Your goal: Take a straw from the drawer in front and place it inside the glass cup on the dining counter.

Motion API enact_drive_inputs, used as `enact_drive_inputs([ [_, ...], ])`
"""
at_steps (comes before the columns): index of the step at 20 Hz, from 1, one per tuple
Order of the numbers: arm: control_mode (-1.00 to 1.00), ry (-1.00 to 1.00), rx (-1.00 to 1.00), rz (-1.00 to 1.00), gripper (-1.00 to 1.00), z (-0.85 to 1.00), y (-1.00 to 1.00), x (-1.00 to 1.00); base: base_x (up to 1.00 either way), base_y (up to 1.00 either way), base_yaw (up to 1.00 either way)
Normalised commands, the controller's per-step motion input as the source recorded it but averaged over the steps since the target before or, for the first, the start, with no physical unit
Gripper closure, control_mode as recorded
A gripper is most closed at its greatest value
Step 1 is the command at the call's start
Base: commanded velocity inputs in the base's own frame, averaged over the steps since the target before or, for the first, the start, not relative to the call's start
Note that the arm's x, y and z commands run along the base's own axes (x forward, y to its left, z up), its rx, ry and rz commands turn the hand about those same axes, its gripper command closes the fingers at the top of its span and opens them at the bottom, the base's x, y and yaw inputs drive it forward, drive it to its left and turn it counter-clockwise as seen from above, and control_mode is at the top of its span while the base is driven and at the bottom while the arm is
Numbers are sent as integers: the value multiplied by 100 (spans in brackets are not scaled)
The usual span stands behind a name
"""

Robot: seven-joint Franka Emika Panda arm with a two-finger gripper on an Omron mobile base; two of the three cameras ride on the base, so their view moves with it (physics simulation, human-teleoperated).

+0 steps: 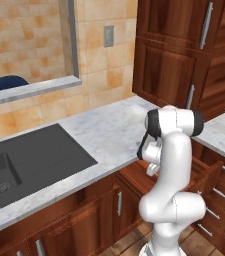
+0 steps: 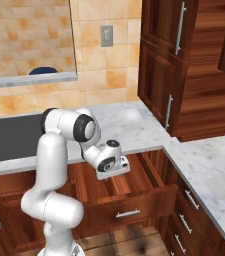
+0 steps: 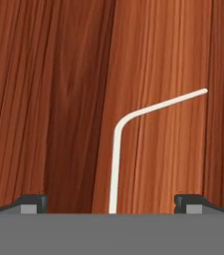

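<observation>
The drawer stands pulled out under the marble counter, and my arm bends down over it with the hand low above its wooden floor. In the hand view a thin whitish straw lies on that floor. It runs up from between my fingertips, then bends off to the right. My gripper is open, one dark tip on each side of the straw's near end, with nothing between the fingers. From the left base view the arm hides most of the drawer. The glass cup and the dining counter are out of view.
A black sink is set into the marble counter to the left. Tall wooden cabinets rise at the back right. A second marble top turns the corner on the right, above a stack of shut drawers.
</observation>
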Motion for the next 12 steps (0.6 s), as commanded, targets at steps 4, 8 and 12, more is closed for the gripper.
enact_drive_inputs([
  [4,-100,3,2,0,-100,-24,0,9,0,0,0],
  [8,-100,3,1,0,-100,-25,0,7,0,0,0],
  [12,-100,3,0,0,-100,-28,0,5,0,0,0],
])
